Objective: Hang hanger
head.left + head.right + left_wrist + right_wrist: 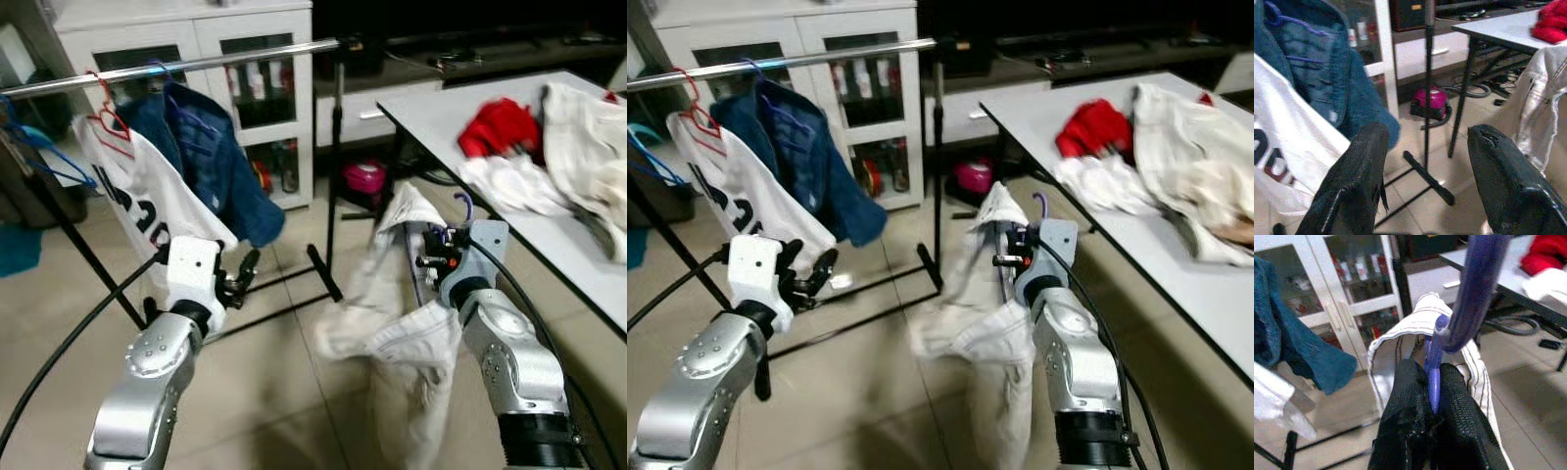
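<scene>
My right gripper (1431, 382) is shut on the neck of a purple hanger (1471, 293) that carries a cream striped garment (392, 323), which droops to the floor between the rack and the table. The hanger's hook (463, 204) pokes up above the gripper (431, 257). A silver clothes rail (186, 67) runs across the upper left, with a blue denim jacket (211, 157) on a purple hanger and a white printed shirt (137, 206) on a red hanger. My left gripper (240, 279) is open and holds nothing, low in front of the white shirt.
A white table (441, 108) at the right carries a red cloth (500, 125) and pale garments (578, 157). The rack's black upright and foot (328, 274) stand between the arms. A white glass-door cabinet (245, 59) is behind, with a pink object (364, 178) on the floor.
</scene>
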Motion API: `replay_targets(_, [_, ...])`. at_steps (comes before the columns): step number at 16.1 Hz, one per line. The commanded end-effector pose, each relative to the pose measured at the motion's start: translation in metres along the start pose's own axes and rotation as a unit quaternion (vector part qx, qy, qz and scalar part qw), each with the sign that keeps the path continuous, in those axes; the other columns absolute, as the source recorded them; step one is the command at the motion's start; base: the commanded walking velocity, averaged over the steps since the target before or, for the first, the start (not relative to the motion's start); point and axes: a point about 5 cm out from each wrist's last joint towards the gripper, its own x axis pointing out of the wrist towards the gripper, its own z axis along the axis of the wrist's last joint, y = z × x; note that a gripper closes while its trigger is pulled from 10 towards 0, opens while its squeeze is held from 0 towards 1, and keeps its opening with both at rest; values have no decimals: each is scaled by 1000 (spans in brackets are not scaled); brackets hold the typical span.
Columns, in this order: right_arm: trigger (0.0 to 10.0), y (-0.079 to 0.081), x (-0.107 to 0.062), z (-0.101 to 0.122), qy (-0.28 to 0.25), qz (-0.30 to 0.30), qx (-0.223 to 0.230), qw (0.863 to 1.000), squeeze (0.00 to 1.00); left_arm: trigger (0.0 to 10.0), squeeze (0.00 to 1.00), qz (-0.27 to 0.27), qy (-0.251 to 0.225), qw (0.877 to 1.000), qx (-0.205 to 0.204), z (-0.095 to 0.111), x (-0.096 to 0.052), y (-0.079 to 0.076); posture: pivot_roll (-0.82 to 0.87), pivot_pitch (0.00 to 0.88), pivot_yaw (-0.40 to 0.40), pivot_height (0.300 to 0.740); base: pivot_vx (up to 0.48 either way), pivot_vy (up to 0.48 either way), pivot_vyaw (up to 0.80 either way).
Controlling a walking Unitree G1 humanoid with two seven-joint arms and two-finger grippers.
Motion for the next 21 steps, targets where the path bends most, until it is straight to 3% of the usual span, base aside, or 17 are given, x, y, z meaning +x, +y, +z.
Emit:
replay_targets(1, [10000, 8, -1, 12, -29, 15, 3, 999, 0, 10000, 0, 6, 5, 1000, 0, -2, -1, 5, -118, 1, 34, 740, 371, 0, 0])
replay_targets(21, [10000, 8, 7, 17, -30, 18, -1, 999, 0, 10000, 0, 13, 2, 1000, -1, -1, -3, 4, -103, 0, 19, 740, 381, 0, 0])
